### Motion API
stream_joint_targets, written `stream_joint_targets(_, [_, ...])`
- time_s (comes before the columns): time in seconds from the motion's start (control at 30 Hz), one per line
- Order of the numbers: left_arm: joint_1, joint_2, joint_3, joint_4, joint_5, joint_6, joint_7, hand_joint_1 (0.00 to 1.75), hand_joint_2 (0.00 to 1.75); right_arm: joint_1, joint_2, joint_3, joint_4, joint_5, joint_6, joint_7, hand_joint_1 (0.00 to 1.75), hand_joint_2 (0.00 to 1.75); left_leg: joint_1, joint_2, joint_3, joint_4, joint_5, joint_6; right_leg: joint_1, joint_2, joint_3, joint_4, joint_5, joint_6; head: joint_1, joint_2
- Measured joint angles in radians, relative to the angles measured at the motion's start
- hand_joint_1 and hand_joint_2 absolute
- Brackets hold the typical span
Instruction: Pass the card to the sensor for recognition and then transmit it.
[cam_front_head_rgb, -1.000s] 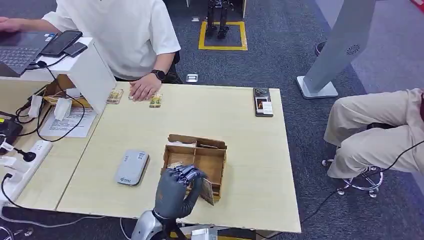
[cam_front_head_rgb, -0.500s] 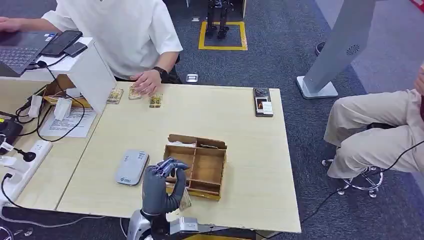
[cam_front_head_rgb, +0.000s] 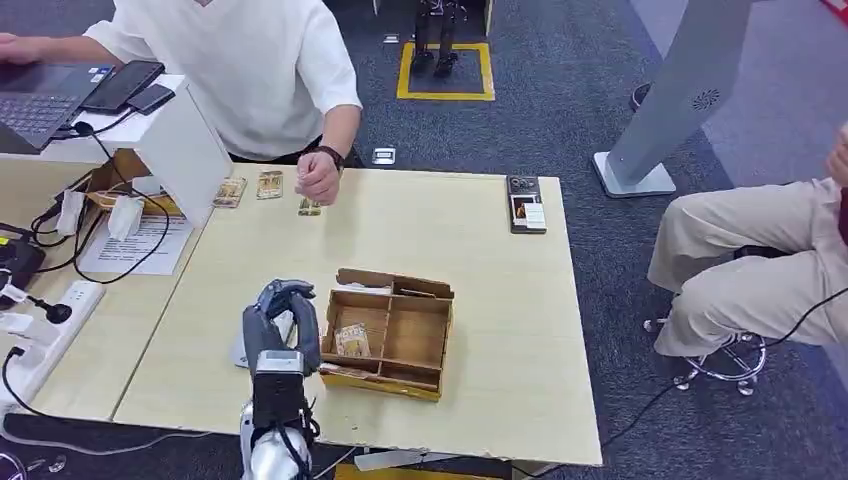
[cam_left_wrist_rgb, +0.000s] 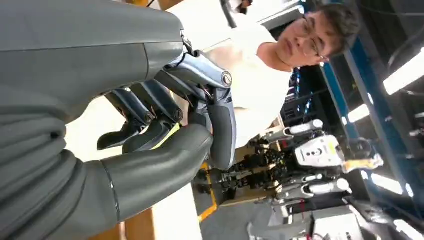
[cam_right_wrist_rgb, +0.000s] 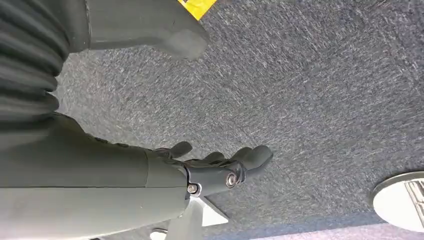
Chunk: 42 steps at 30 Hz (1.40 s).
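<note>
Left hand, fingers pinched on a card, hovers above the grey card reader beside the wooden tray: recognition step. Next, lower card onto reader. Right hand hangs empty, fingers apart.

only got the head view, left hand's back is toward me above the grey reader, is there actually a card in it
observer: yes, it looks so. In the left wrist view the left hand pinches a thin yellow-edged card between its thumb and its curled fingers; only that edge shows.
operator: ok and the right hand, what's it doing
observer: in the right wrist view the right hand hangs over the grey carpet, fingers apart, holding nothing.
</note>
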<state>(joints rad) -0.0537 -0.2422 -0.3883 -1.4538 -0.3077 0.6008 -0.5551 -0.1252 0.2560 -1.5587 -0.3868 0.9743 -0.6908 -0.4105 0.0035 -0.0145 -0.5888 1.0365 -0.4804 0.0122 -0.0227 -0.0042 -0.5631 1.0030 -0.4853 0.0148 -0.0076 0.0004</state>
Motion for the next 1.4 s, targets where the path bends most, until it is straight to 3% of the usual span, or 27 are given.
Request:
stream_joint_targets(0.13, [-0.028, -0.002, 0.030, 0.001, 0.053, 0.009, -0.031, 1.75, 1.75, -0.001, 0.000, 0.000, 0.000, 0.008, 0.000, -0.007, 0.00, 1.75, 0.000, 0.000, 0.000, 0.000, 0.000, 0.000, 0.000, 0.000, 0.000, 0.000, 0.000, 0.000, 0.000, 0.000])
stream_joint_targets(0.17, [-0.035, -0.003, 0.035, 0.001, 0.048, 0.017, -0.030, 1.17, 1.75, -0.002, 0.000, 0.000, 0.001, 0.003, 0.000, -0.011, 0.00, 1.75, 0.000, 0.000, 0.000, 0.000, 0.000, 0.000, 0.000, 0.000, 0.000, 0.000, 0.000, 0.000, 0.000, 0.000])
stream_joint_targets(0.2, [-0.042, -0.002, 0.040, 0.004, 0.032, 0.028, -0.028, 0.30, 1.75, -0.002, 0.000, 0.000, 0.002, -0.004, 0.000, -0.021, 0.00, 1.75, 0.000, 0.000, 0.000, 0.000, 0.000, 0.000, 0.000, 0.000, 0.000, 0.000, 0.000, 0.000, 0.000, 0.000])
stream_joint_targets(0.23, [-0.048, -0.001, 0.043, 0.008, 0.016, 0.036, -0.027, 0.30, 1.75, -0.003, 0.000, 0.000, 0.002, -0.009, 0.000, -0.023, 0.00, 1.75, 0.000, 0.000, 0.000, 0.000, 0.000, 0.000, 0.000, 0.000, 0.000, 0.000, 0.000, 0.000, 0.000, 0.000])
stream_joint_targets(0.27, [-0.053, 0.001, 0.045, 0.010, 0.005, 0.041, -0.027, 0.00, 1.75, -0.004, 0.000, 0.000, 0.003, -0.010, 0.000, -0.025, 0.00, 1.75, 0.000, 0.000, 0.000, 0.000, 0.000, 0.000, 0.000, 0.000, 0.000, 0.000, 0.000, 0.000, 0.000, 0.000])
stream_joint_targets(0.5, [-0.048, 0.009, 0.048, 0.017, -0.046, 0.083, -0.095, 0.00, 1.75, -0.004, -0.002, 0.000, 0.003, 0.000, 0.000, -0.018, 0.00, 1.75, 0.000, 0.000, 0.000, 0.000, 0.000, 0.000, 0.000, 0.000, 0.000, 0.000, 0.000, 0.000, 0.000, 0.000])
stream_joint_targets(0.83, [-0.031, 0.011, 0.048, 0.008, -0.029, 0.081, -0.125, 0.00, 1.75, -0.004, -0.002, 0.000, 0.003, 0.000, 0.000, -0.011, 0.00, 1.75, 0.000, 0.000, 0.000, 0.000, 0.000, 0.000, 0.000, 0.000, 0.000, 0.000, 0.000, 0.000, 0.000, 0.000])
stream_joint_targets(1.17, [0.039, 0.029, 0.005, -0.171, 0.093, 0.010, -0.146, 0.00, 1.75, -0.002, -0.002, 0.000, 0.000, -0.015, 0.000, -0.011, 0.00, 1.75, 0.000, 0.000, 0.000, 0.000, 0.000, 0.000, 0.000, 0.000, 0.000, 0.000, 0.000, 0.000, 0.000, 0.000])
stream_joint_targets(1.4, [0.055, 0.090, -0.071, -0.243, -0.011, 0.032, -0.146, 0.00, 1.75, -0.001, -0.002, 0.000, -0.002, -0.020, 0.000, -0.008, 0.00, 1.75, 0.000, 0.000, 0.000, 0.000, 0.000, 0.000, 0.000, 0.000, 0.000, 0.000, 0.000, 0.000, 0.000, 0.000])
